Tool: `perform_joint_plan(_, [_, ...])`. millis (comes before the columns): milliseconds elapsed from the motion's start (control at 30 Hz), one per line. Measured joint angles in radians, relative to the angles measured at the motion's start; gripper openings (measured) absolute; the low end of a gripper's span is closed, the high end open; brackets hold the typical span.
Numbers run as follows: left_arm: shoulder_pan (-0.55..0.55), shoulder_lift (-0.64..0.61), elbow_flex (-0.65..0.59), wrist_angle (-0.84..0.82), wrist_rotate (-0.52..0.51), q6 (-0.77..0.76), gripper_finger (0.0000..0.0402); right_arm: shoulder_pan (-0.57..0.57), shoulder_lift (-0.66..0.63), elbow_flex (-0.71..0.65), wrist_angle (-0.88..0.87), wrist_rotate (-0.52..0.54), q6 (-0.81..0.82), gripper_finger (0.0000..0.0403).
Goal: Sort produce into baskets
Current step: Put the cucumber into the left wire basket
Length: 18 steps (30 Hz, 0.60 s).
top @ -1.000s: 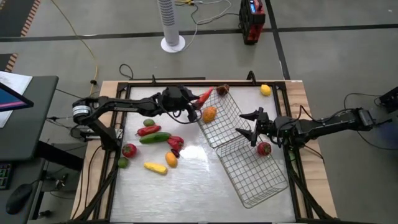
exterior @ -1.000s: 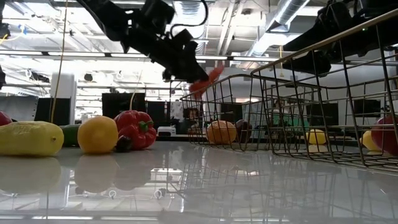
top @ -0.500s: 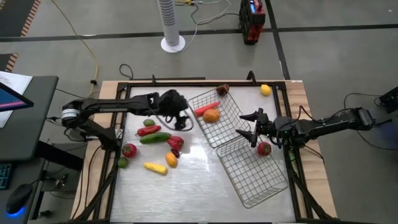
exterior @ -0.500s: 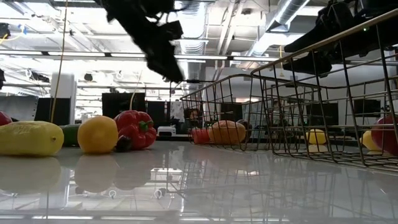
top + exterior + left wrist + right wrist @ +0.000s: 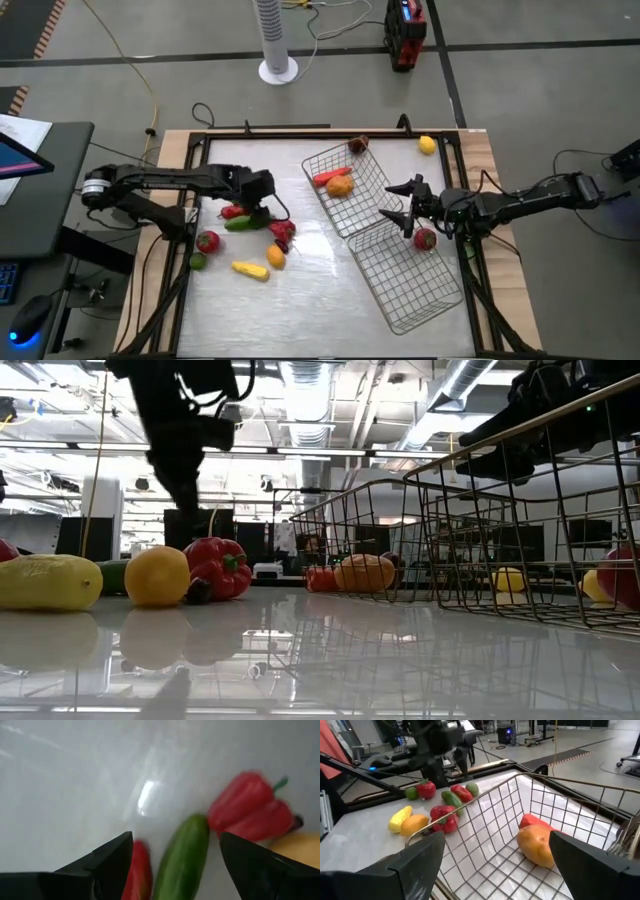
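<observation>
My left gripper (image 5: 260, 198) hangs open, pointing steeply down, just above the loose produce on the table's left half. Below its fingers (image 5: 176, 836) lie a green cucumber (image 5: 182, 856), a red chili (image 5: 140, 870) and a red bell pepper (image 5: 248, 813). It touches none of them. The far basket (image 5: 362, 200) holds a long red pepper (image 5: 329, 176) and an orange piece (image 5: 340, 186). The near basket (image 5: 405, 275) lies beside it. My right gripper (image 5: 405, 207) waits open at the baskets' right side, nothing between its fingers (image 5: 496, 835).
More produce lies near the left gripper: an orange piece (image 5: 275, 256), a yellow one (image 5: 250, 269), a tomato (image 5: 207, 241), a lime (image 5: 197, 261). A dark purple piece (image 5: 357, 144) and a lemon (image 5: 427, 144) lie at the far edge. A red piece (image 5: 425, 239) sits by the right gripper.
My left gripper has let go of the long red pepper, which has dropped into the far basket beside the orange piece. The gripper has then swung toward the table's left edge, back over the loose produce, and tipped to point steeply down.
</observation>
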Motion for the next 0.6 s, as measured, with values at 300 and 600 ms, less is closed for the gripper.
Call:
perform_joint_plan(300, [-0.004,0.001,-0.105,0.032,0.05,-0.064,0.0286,-0.009,0.0,0.0,-0.001,0.0,-0.005,0.0385])
perform_joint_plan(600, [-0.008,0.001,-0.197,0.115,0.082,-0.03,0.0286,-0.01,0.0,0.0,-0.001,0.001,-0.019,0.0385])
